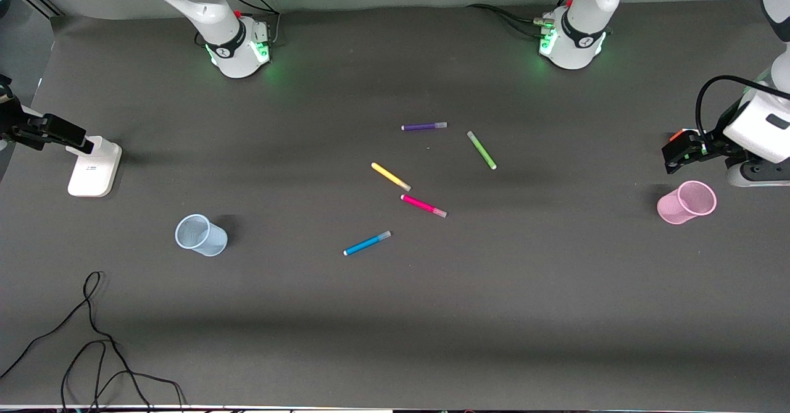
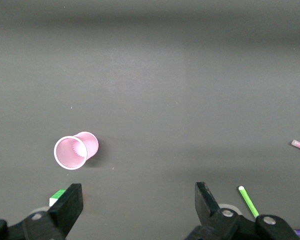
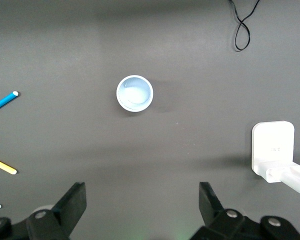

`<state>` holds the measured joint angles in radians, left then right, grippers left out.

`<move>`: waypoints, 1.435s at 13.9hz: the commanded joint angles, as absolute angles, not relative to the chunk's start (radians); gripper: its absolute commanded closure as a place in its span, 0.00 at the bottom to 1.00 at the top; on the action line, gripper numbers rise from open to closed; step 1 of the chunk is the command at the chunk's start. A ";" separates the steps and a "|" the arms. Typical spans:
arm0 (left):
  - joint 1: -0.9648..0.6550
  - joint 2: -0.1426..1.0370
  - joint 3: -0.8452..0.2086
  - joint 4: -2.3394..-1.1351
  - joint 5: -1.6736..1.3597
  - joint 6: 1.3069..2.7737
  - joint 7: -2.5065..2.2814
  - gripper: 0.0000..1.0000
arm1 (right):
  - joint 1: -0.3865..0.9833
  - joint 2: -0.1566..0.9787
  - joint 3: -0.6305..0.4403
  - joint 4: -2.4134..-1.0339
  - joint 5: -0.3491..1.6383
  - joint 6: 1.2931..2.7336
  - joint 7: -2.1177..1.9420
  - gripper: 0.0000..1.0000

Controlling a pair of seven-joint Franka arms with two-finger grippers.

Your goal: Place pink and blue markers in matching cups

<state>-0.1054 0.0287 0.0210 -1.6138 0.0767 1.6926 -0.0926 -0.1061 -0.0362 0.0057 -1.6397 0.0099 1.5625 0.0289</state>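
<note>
Both arms were glossy white with rounded shells. Each base (image 1: 237, 49) wore a black collar band with a white mark, glowed green at the foot, and trailed black cables. The left tool (image 2: 136, 210) and the right tool (image 3: 140, 207) had matte black, wedge-shaped fingers on black bodies fixed with silver screws.

Purple pen (image 1: 424, 126), green pen (image 1: 481, 150), yellow pen (image 1: 390, 176) (all lying flat); black cable (image 1: 92, 345), white stand (image 1: 94, 167).
</note>
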 commanded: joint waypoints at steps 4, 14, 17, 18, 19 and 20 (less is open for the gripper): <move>-0.115 0.025 0.035 -1.603 0.072 1.666 -0.075 0.00 | -0.112 -0.031 0.014 -1.629 -0.006 1.572 0.043 0.00; -0.114 0.026 0.037 -1.597 0.078 1.612 -0.092 0.00 | -0.112 -0.026 0.014 -1.626 -0.008 1.572 0.043 0.00; -0.103 0.029 0.037 -1.594 0.075 1.624 -0.078 0.00 | -0.112 -0.026 0.015 -1.626 -0.006 1.572 0.043 0.00; -0.104 0.031 0.037 -1.595 0.075 1.623 -0.077 0.00 | -0.112 -0.026 0.015 -1.626 -0.006 1.572 0.043 0.00; -0.103 0.032 0.037 -1.595 0.075 1.621 -0.077 0.00 | -0.112 -0.025 0.014 -1.626 -0.006 1.572 0.043 0.00; -0.103 0.032 0.037 -1.595 0.075 1.621 -0.075 0.00 | -0.112 -0.025 0.015 -1.626 -0.006 1.572 0.043 0.00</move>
